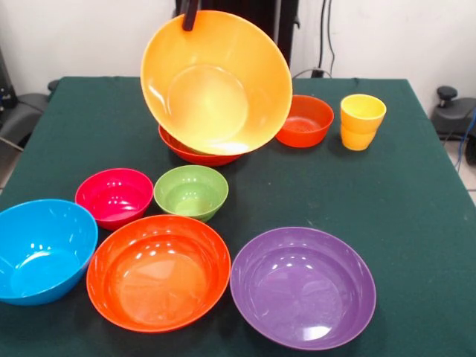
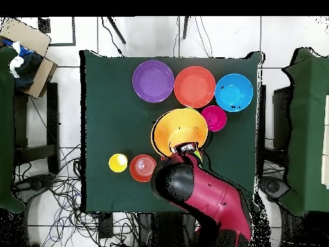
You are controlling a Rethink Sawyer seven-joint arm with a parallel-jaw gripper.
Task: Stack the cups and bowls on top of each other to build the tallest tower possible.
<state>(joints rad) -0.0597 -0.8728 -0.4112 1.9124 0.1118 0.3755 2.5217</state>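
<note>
My gripper [image 1: 191,15] is shut on the top rim of the large orange bowl [image 1: 216,82] and holds it tilted, its opening facing the front camera. The bowl's lower edge is over a wide red-orange bowl [image 1: 195,154] on the table; I cannot tell if they touch. From overhead the orange bowl [image 2: 180,128] lies just beyond the gripper [image 2: 186,148]. The lime green bowl [image 1: 191,192] stands alone on the table, beside the magenta bowl [image 1: 114,196]. The yellow-orange cups [image 1: 362,121], seemingly two nested, stand at the right next to a small red-orange bowl [image 1: 303,120].
A blue bowl [image 1: 41,249], a large red-orange bowl [image 1: 158,271] and a purple bowl [image 1: 303,286] stand in a row along the near edge of the green table [image 1: 416,193]. Overhead, the red arm [image 2: 205,193] covers the table's robot side.
</note>
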